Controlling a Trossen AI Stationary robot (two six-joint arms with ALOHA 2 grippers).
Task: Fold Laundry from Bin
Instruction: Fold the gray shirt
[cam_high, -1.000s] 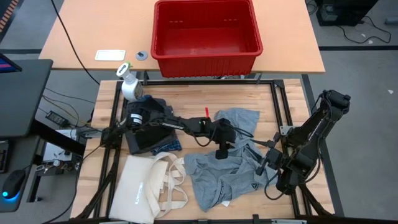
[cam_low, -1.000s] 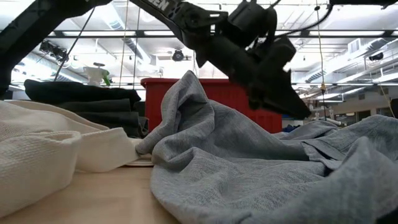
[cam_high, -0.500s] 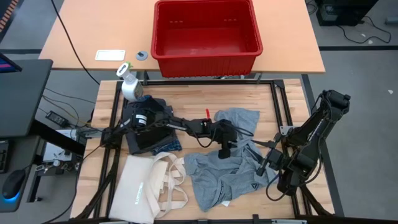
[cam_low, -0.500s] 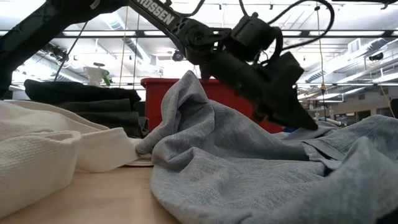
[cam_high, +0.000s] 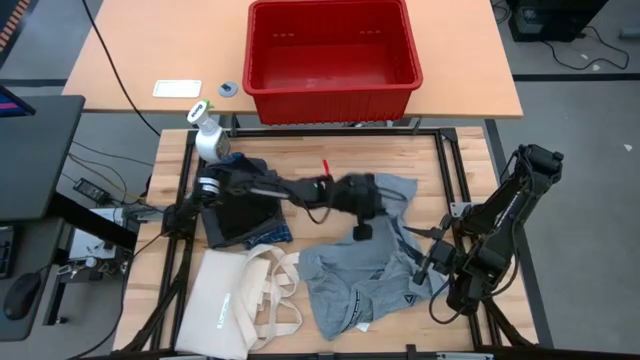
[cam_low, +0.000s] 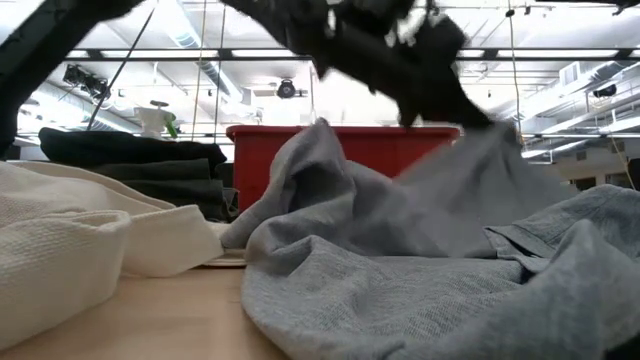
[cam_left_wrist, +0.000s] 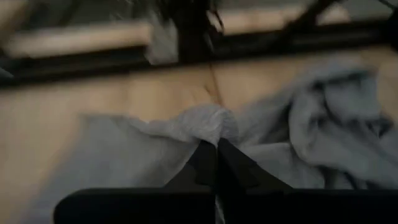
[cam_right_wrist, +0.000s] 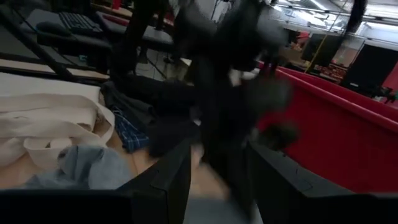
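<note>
Wooden tabletop (cam_high: 330, 165) fills the working area, with a second tan table behind it carrying the red bin (cam_high: 331, 50), which looks empty, so the laundry is already out on the wood. At the middle of the table the left gripper (cam_left_wrist: 215, 147) has its fingers pressed together on a fold of the light grey garment (cam_high: 365, 275), pinching a small peak of cloth between the tips; the wrist view shows the fabric bunched up right at the tips. From there the cloth rises in a ridge and drapes away toward the front edge, which suggests the pinch is meant to lift or drag the piece flat for folding. The left arm reaches in from the left side over a stack of dark garments (cam_high: 240, 205) with a blue plaid shirt (cam_high: 272, 234) peeking out from under it. A cream tote bag (cam_high: 240, 300) lies beside the grey garment at the front left. The right gripper (cam_high: 408, 235) waits at the front right, above the right part of the cloth, its fingers partly spread and holding nothing. A white spray bottle (cam_high: 207, 135) stands at the back left corner.
</note>
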